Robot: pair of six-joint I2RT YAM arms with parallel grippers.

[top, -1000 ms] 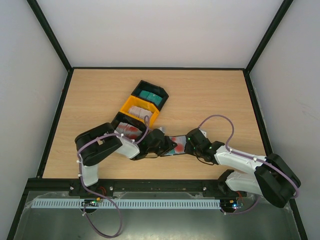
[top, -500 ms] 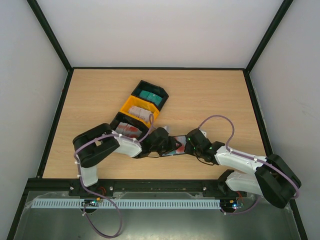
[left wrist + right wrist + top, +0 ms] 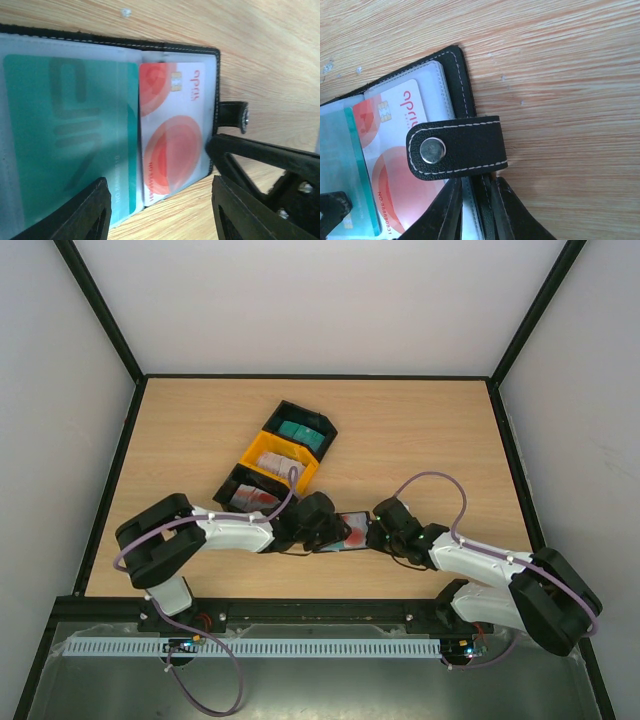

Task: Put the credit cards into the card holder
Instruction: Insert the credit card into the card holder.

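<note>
Where the pale wooden table (image 3: 420,430) meets its near edge, two arms reach inward, the left arm (image 3: 230,530) and the right arm (image 3: 480,560). They meet over the card holder (image 3: 350,532), which lies open and flat between the wrists, toward the front. Its long axis runs left to right, along the line from one wrist to the other. Three bins sit in a diagonal row just beyond the left wrist: one far black bin (image 3: 290,408) with teal cards, one yellow bin (image 3: 258,453) with pale cards, one near black bin (image 3: 228,483) with red-and-white cards. Stacks too small to count. One holder. Two credit cards show in its clear sleeves: one teal card (image 3: 65,135) and, beside it toward the strap end, one red-and-white card (image 3: 172,150). Left gripper (image 3: 159,200) hangs over the holder's long edge, fingers spread, nothing between them. Right gripper (image 3: 476,187) has its fingers pinched on the holder's strap-end edge, just under the single snap strap (image 3: 455,147). Judgement: the next card lies in the bins, up and left of the free fingers. The left arm, nearer and empty, is the one to fetch it, while the right looks placed to steady the holder.
</note>
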